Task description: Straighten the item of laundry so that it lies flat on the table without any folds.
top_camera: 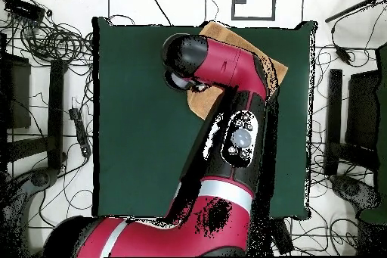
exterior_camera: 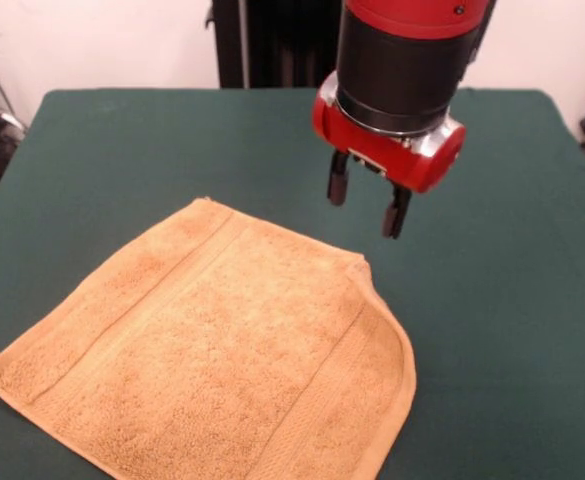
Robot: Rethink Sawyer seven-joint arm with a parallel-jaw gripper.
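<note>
At the lower left in the front view, the orange-tan towel [exterior_camera: 217,350] lies spread on the dark green worktop [exterior_camera: 502,330], turned so that one corner points toward the far side and another toward the left edge of the picture. Woven border bands run parallel to two of its edges. Most of the cloth is flat; the right-hand corner is rounded and slightly raised, with a small pucker where the far edge meets it. The pincer [exterior_camera: 367,205] hangs from the red and black arm [exterior_camera: 402,70] above bare cloth just beyond that puckered corner, its two dark fingers [exterior_camera: 338,180] apart and holding nothing, clear of the towel. Overhead, the arm [top_camera: 227,134] covers much of the towel [top_camera: 227,35], which lies near the worktop's [top_camera: 136,119] edge farthest from the base.
</note>
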